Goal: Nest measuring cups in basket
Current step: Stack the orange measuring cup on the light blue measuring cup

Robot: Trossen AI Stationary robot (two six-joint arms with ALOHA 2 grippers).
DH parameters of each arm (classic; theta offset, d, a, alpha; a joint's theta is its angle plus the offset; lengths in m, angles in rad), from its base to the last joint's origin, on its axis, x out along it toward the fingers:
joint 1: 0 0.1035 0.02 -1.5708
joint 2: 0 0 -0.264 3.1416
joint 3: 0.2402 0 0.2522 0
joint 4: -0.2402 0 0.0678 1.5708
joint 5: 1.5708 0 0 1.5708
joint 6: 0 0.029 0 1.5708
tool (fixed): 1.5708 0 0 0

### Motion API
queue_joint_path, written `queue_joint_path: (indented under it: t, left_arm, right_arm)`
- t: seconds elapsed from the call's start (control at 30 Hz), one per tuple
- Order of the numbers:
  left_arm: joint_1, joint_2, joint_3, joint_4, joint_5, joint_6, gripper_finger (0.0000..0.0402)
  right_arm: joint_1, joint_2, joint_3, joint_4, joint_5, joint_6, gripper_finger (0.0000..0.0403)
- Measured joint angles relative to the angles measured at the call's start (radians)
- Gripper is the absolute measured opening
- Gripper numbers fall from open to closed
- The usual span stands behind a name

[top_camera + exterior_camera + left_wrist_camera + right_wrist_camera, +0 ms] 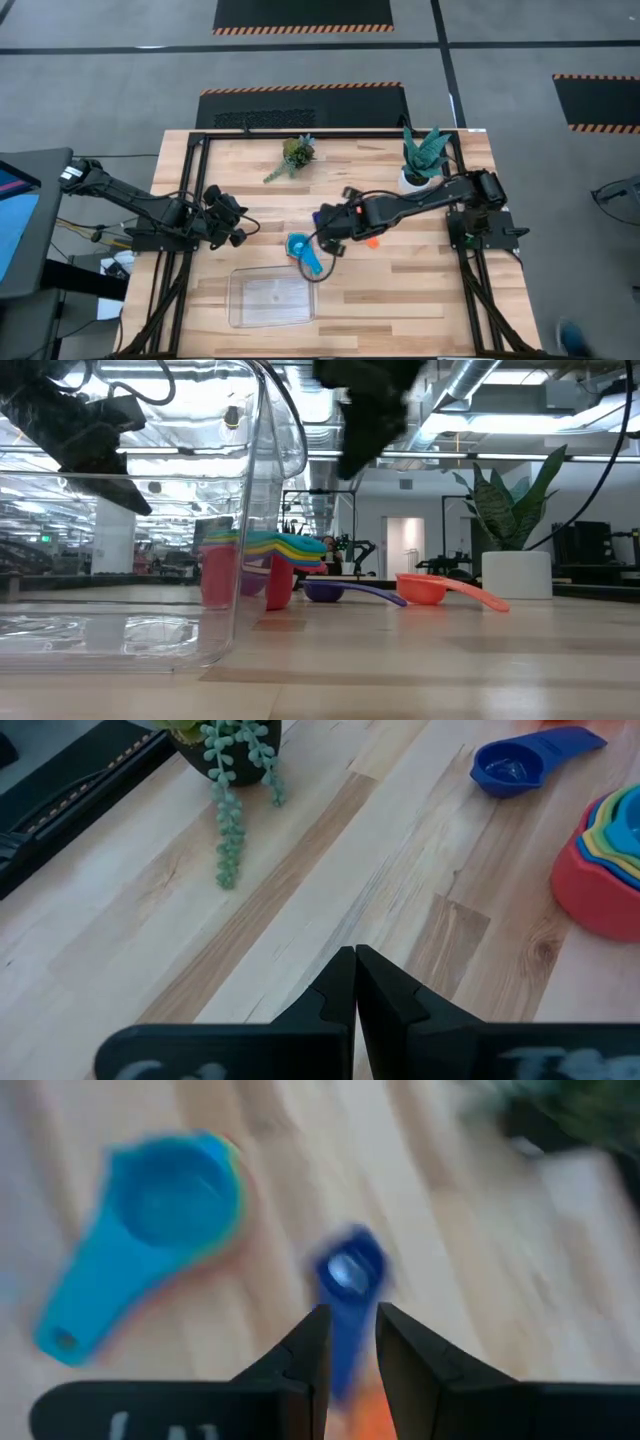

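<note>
No readable writing. One nested stack (298,246), light blue on top, beside right gripper (328,232), just outside basket (270,301). One dark blue cup (347,1270) beyond its narrowly parted fingers; one orange cup (425,589) near. Left gripper (236,224) closed, empty. Two plants.

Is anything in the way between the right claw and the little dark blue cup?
Nothing visible. The right gripper hangs partly open well above the dark blue cup, with the handle running between its fingers. The stacked cups sit off to one side.

Overhead, table-level, two wrist views, shared stacked cups (298,245)
</note>
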Motion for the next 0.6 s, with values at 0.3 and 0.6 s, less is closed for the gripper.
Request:
queue_joint_path:
  t: [0.3,0.6]
  left_arm:
    - [0.000,0.000,0.000,0.002,-0.003,-0.005,0.0000]
    - [0.000,0.000,0.000,0.013,-0.031,-0.018,0.0000]
  right_arm:
    - [0.000,-0.013,-0.107,-0.340,0.129,0.172,0.0102]
    - [-0.076,-0.024,-0.251,-0.411,0.182,0.156,0.0102]
